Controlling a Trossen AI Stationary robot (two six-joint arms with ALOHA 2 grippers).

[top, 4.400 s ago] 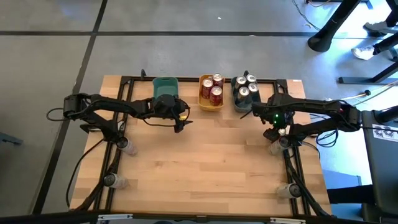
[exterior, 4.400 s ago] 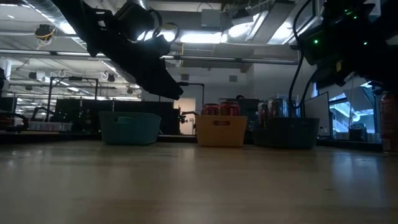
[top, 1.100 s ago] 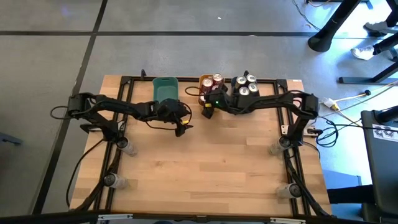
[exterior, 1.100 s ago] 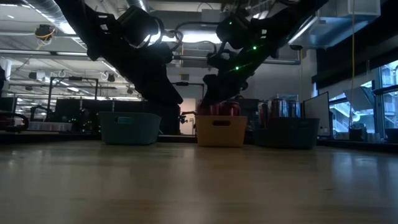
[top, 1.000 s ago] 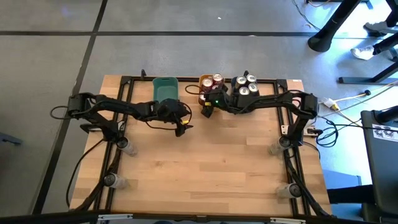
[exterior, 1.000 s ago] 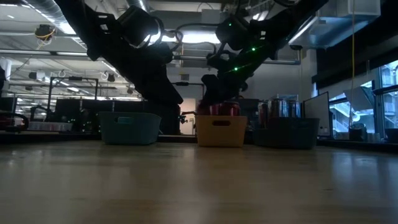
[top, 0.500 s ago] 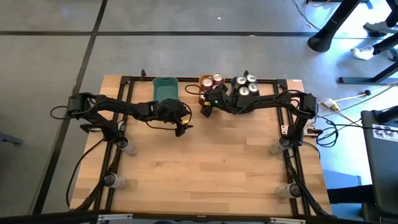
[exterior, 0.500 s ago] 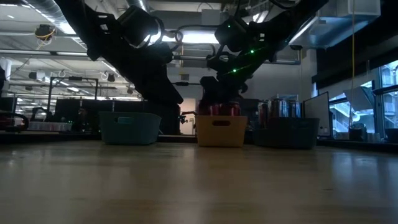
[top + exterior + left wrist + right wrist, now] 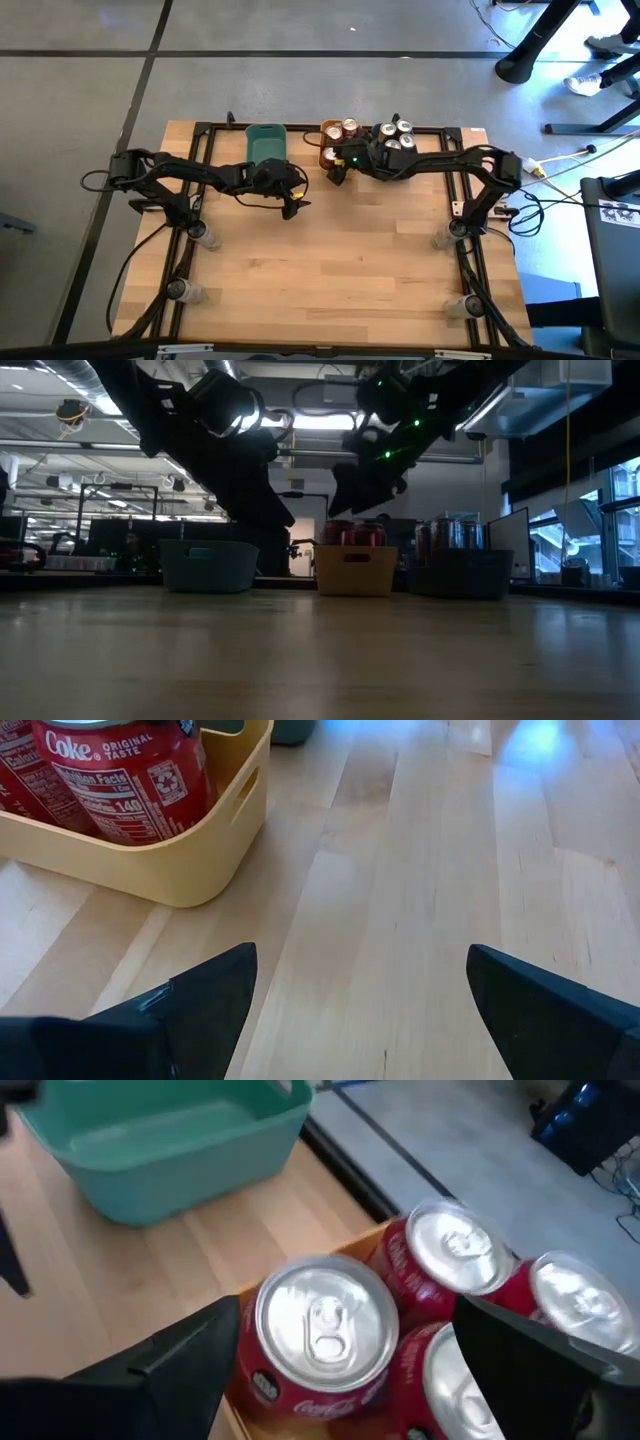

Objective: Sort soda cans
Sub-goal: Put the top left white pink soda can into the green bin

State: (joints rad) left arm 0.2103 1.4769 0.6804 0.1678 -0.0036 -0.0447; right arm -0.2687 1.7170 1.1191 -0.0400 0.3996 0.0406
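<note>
Hovering over the yellow bin [image 9: 327,176] in the high view, the right gripper [image 9: 337,172] sits at the bin's front edge, while the left gripper [image 9: 291,203] waits above bare wood just in front of the teal bin [image 9: 265,139]. Red soda cans [image 9: 348,127] fill the yellow bin; silver-topped dark cans [image 9: 398,135] stand packed in the grey bin [image 9: 382,170] beside it.

In the low view, the right arm hangs above the red cans [image 9: 352,534], whose tops rise over the yellow bin's rim; the darker cans [image 9: 445,532] stand in the grey bin to the right.

The left wrist view shows that arm's fingers [image 9: 180,1005] spread wide over the table, holding nothing, with a red Coke can [image 9: 130,775] upright in the yellow bin nearby.

The right wrist view shows its fingers [image 9: 170,1365] parted either side of a red can [image 9: 318,1330] with a silver top and pull tab, not touching it. This looks like the moment around placing or picking a can: a clean job means keeping the gripper centred on that can, moving straight up or down, and avoiding the neighbouring cans pressed close against it.
</note>
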